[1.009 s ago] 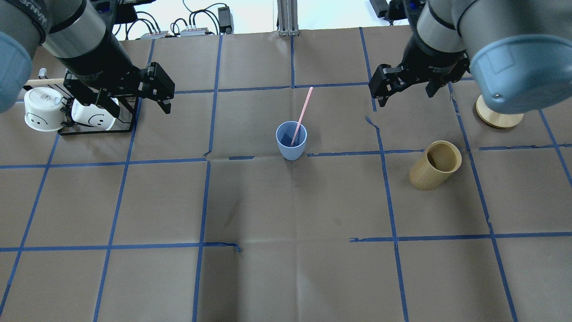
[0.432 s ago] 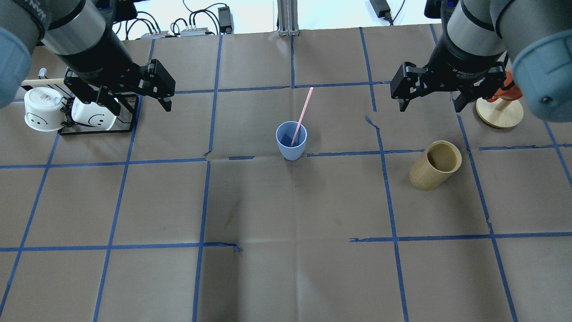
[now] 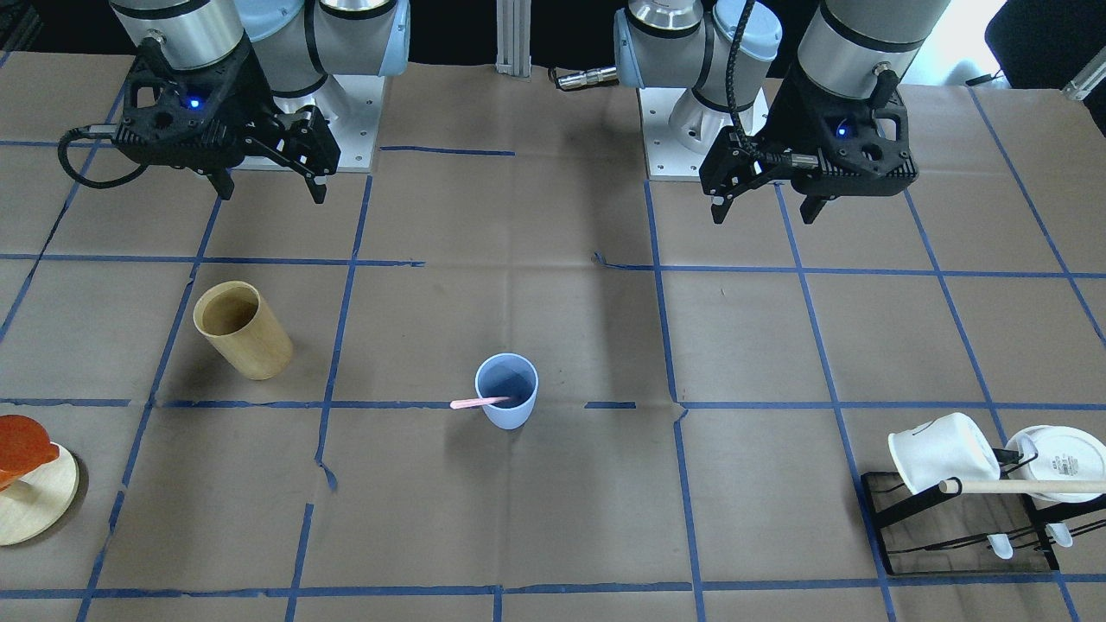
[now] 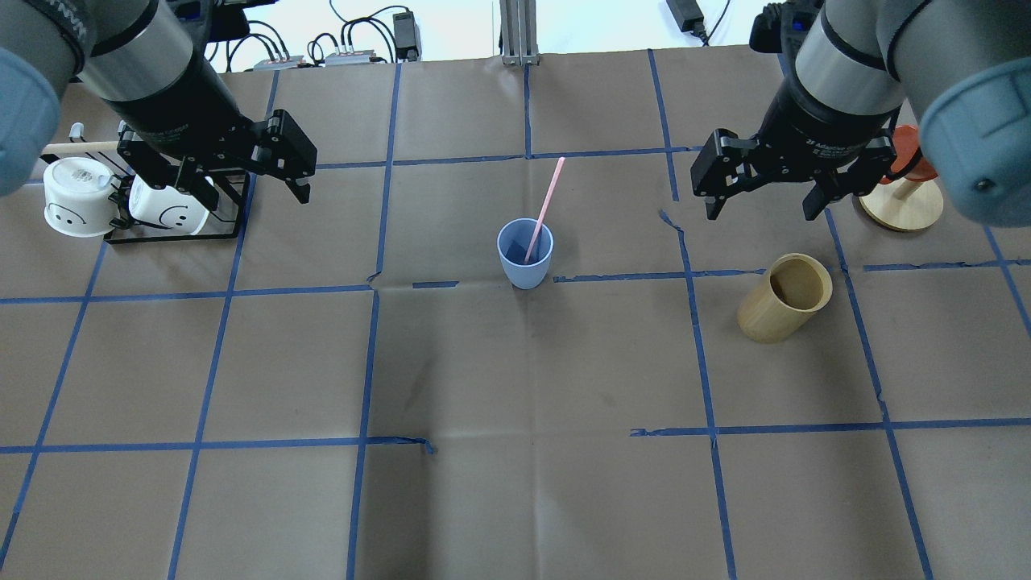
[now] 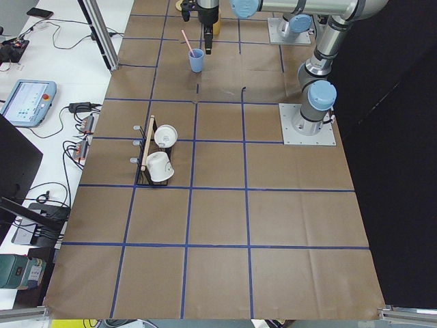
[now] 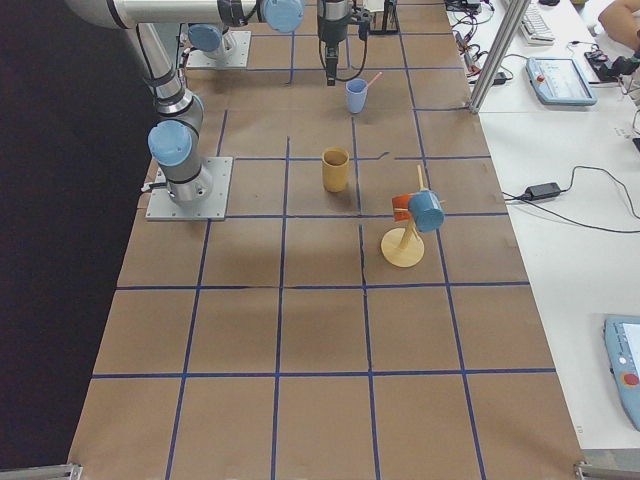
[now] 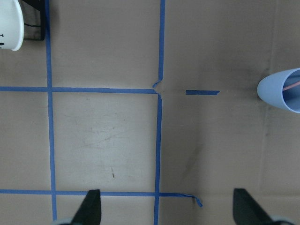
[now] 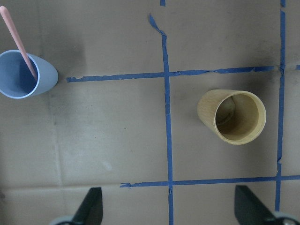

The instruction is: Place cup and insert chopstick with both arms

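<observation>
Standing upright near the middle of the table (image 4: 515,499), the cup (image 4: 525,256) holds the chopstick (image 4: 547,199), which leans on its rim with the upper end sticking out toward the far side. Left gripper (image 4: 246,193): fingers spread, grasping nothing, hovering high over the near left of the table, well apart from the cup. Right gripper (image 4: 759,211): fingers spread, empty, hovering high on the near side of the upright wooden cup (image 4: 783,300).

— What was the cup (image 4: 519,270) made of?
— Smooth blue plastic, a little shiny. The chopstick (image 4: 549,193) looked like smooth pink plastic too.
— And under them?
— Dull brown paper (image 4: 523,483), creased, with blue tape (image 4: 527,113) stuck on it.
— The other cup?
— The tan cup (image 4: 765,318) was plain wood. The mugs (image 4: 72,201) were shiny white.
</observation>
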Robot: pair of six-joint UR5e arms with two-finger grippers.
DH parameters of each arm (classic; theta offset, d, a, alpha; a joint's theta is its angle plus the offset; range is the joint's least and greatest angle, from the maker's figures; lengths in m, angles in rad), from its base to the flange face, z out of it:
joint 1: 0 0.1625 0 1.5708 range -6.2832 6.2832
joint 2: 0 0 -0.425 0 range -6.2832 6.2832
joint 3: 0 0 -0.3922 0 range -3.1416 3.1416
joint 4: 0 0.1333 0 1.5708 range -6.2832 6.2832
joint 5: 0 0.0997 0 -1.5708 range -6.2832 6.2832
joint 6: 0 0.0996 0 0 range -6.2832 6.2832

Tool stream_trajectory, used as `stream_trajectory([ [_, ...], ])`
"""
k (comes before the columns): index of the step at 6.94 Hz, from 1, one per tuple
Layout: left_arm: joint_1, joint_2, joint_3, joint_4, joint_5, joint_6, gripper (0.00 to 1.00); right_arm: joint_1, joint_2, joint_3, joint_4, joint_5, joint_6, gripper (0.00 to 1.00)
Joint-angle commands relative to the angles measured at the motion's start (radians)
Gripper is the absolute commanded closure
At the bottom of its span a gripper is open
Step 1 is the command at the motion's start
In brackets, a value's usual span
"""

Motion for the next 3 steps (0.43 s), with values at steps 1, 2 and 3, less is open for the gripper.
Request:
stream_trajectory([
  [1,-0.002,-0.007,0.004,0.000,0.000,0.001,0.00,0.000,0.001,0.003,-0.013,-0.002,-0.026,0.00],
  [2,-0.001,-0.001,-0.004,0.000,0.001,0.001,0.00,0.000,0.001,0.003,-0.011,0.000,-0.026,0.00],
  [3,-0.002,-0.001,-0.009,0.001,0.001,0.001,0.00,0.000,0.000,0.004,-0.010,0.001,-0.026,0.00],
])
